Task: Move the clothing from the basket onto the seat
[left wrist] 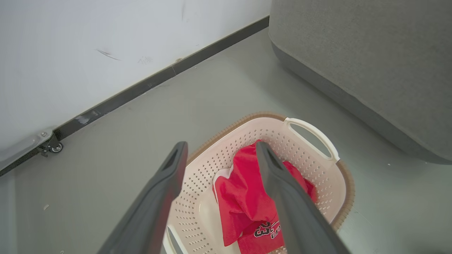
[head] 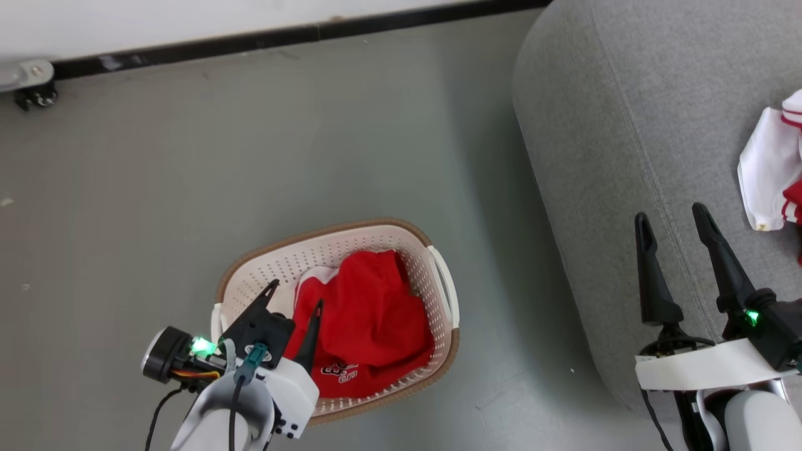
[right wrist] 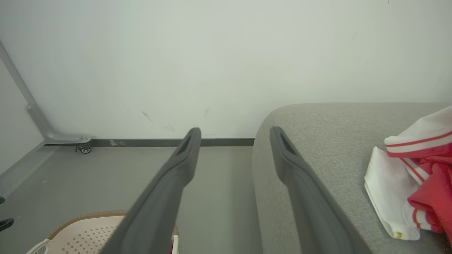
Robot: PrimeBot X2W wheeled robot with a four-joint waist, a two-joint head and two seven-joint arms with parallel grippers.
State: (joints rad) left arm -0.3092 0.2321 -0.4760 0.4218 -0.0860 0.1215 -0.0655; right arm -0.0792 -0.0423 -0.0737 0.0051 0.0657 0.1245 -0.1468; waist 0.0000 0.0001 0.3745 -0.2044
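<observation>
Left gripper (head: 296, 294): its two long dark fingers are spread wide and nothing is gripped between them. It is seen at the lower left of the head view, above the near-left part of the oval cream plastic laundry basket (head: 382, 241). Whether a fingertip touches the cloth cannot be told.
Right gripper (head: 670, 215): its fingers are likewise spread wide and nothing is held. It is placed at the lower right of the head view, above the rounded edge of the large grey woven-fabric sofa (head: 614, 125).
Basket: perforated sides, a brown rim and white side handles are shown. It is set on the smooth grey floor (head: 188, 188) at the lower centre of the head view, left of the sofa and apart from it.
Clothing in basket: a soft red garment (head: 369, 307) with a white panel and a printed "23" is crumpled inside. In the left wrist view it is seen at the lower centre, partly hidden behind one finger.
Clothing on sofa: a white and red striped garment (head: 767, 166) is laid on the cushion at the right edge of the head view. It is cut off by the frame and lies apart from the dark fingers below it.
Sofa: a stitched seam is seen along its top, and the right of the head view is taken up by it.
Background: a white wall (head: 156, 19) with a black skirting strip (head: 250, 42) is seen along the top of the head view, and a small castor (head: 37, 95) at its upper left.
</observation>
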